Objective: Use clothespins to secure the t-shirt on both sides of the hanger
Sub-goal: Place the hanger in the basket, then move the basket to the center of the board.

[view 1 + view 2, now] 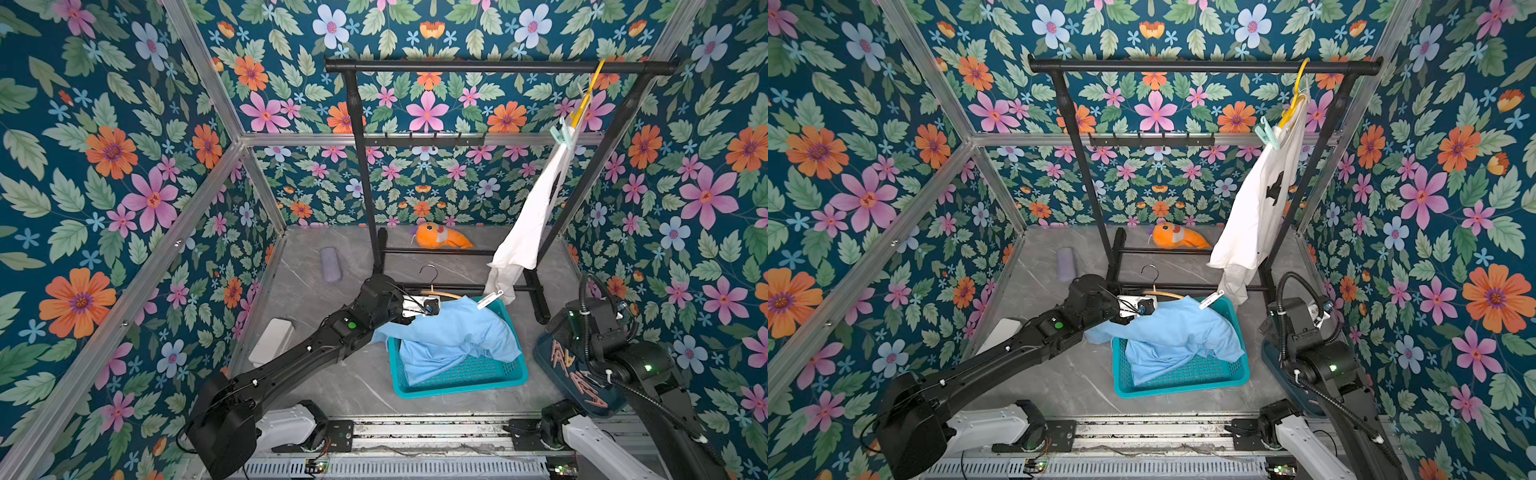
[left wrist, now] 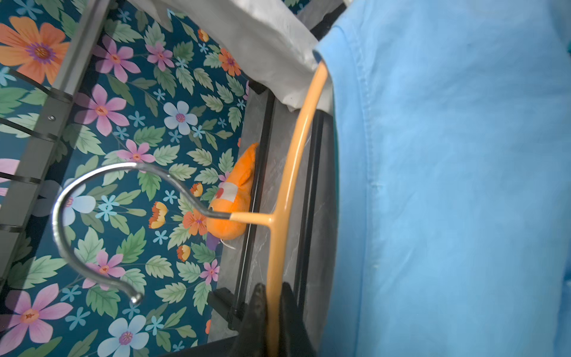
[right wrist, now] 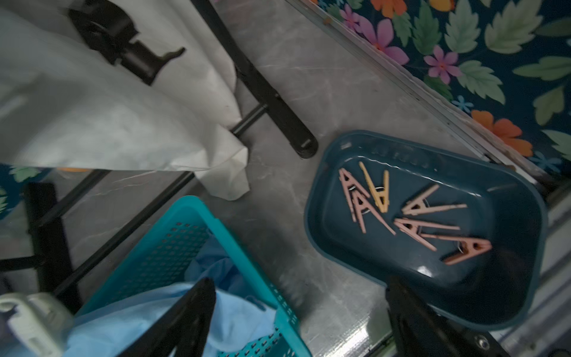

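The left wrist view shows the left gripper point(image 2: 272, 290) clamped tight on the orange hanger point(image 2: 296, 148), beside the blue t-shirt point(image 2: 448, 185). Only the right wrist view shows the right gripper point(image 3: 299, 281) spread wide and empty, near pink and yellow clothespins point(image 3: 411, 213) in a dark tray point(image 3: 401, 145). A top view shows a white clothespin point(image 1: 489, 300) at the shirt's far edge.

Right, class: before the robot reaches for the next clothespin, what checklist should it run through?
1. Hold: left gripper shut on hanger: ok.
2. Drape: blue t-shirt over hanger: ok.
3. First side: white clothespin at one shoulder: ok.
4. Second side: pinned: not ok.
5. Free arm: right gripper open, empty: ok.
6. Supply: clothespins lying in dark tray: ok.
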{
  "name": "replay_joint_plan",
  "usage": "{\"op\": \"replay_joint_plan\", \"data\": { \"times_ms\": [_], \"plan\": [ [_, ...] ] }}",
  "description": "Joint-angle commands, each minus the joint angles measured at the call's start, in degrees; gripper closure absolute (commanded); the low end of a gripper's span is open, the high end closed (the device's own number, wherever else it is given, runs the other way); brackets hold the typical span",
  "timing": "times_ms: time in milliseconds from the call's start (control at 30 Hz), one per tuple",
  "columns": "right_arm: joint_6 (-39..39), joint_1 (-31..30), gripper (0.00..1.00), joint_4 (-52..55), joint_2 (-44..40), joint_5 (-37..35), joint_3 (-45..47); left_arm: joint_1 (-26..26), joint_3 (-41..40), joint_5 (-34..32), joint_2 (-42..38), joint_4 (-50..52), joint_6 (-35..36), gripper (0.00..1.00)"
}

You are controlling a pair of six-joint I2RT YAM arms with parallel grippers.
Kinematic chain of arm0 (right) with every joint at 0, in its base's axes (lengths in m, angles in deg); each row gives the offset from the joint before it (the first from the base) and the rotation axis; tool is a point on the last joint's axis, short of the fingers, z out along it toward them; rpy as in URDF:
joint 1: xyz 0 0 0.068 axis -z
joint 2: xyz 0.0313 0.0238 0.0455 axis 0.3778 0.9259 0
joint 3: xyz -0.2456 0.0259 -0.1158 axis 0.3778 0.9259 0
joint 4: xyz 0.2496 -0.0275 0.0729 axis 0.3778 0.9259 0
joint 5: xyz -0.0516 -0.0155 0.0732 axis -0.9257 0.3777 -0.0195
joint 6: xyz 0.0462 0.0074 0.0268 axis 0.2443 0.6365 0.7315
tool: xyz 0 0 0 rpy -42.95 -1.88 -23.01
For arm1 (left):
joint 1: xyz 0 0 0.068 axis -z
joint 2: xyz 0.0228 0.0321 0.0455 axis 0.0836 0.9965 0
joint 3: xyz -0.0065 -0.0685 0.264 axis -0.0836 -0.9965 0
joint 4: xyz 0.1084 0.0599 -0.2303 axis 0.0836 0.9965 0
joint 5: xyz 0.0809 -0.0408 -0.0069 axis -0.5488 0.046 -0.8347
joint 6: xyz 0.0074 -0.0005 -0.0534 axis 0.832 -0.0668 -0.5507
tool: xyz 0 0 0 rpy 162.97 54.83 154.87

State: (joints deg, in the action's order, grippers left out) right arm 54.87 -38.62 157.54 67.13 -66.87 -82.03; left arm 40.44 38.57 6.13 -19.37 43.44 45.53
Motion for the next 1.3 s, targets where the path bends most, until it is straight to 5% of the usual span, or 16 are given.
{"op": "replay_joint_plan", "data": {
  "times_ms": [0, 67, 133, 300, 733, 967, 1100, 1267],
  "plan": [
    [1.88, 4.34, 0.21, -0.72, -1.59, 4.39, 5.30, 0.03, -0.40, -2.61, 1.00, -2.35, 0.64, 1.00],
    [-1.79, 6.07, 0.34, -7.35, -3.26, 13.08, 10.66, 0.04, -0.74, -2.71, 1.37, -3.05, -0.02, 1.00],
    [-3.40, 6.10, 0.37, -12.56, -3.20, 19.84, 14.82, -0.01, -0.94, -2.81, 1.50, -3.25, -0.36, 0.98],
    [-3.32, 5.71, 0.43, -20.81, 2.26, 30.69, 20.99, -0.04, -0.79, -2.36, 1.90, -3.43, -1.95, 0.73],
    [3.80, -3.27, 0.47, -27.72, 4.96, 27.95, 25.23, -0.20, -0.79, -3.24, 0.52, -4.45, -4.39, 0.65],
    [11.20, -14.87, 0.49, -33.62, 9.26, 22.54, 24.94, -1.12, -4.53, -4.08, -5.54, -12.60, -9.39, 0.47],
    [8.75, -16.47, 0.46, -26.67, 12.42, 17.32, 19.29, -1.51, -5.16, -7.39, -7.71, -14.33, -13.40, 0.40],
    [6.05, -15.67, 0.29, -8.95, 9.62, 3.83, 10.62, -1.42, -4.62, -10.56, -9.52, -14.24, -20.95, 0.37]
  ]
}}
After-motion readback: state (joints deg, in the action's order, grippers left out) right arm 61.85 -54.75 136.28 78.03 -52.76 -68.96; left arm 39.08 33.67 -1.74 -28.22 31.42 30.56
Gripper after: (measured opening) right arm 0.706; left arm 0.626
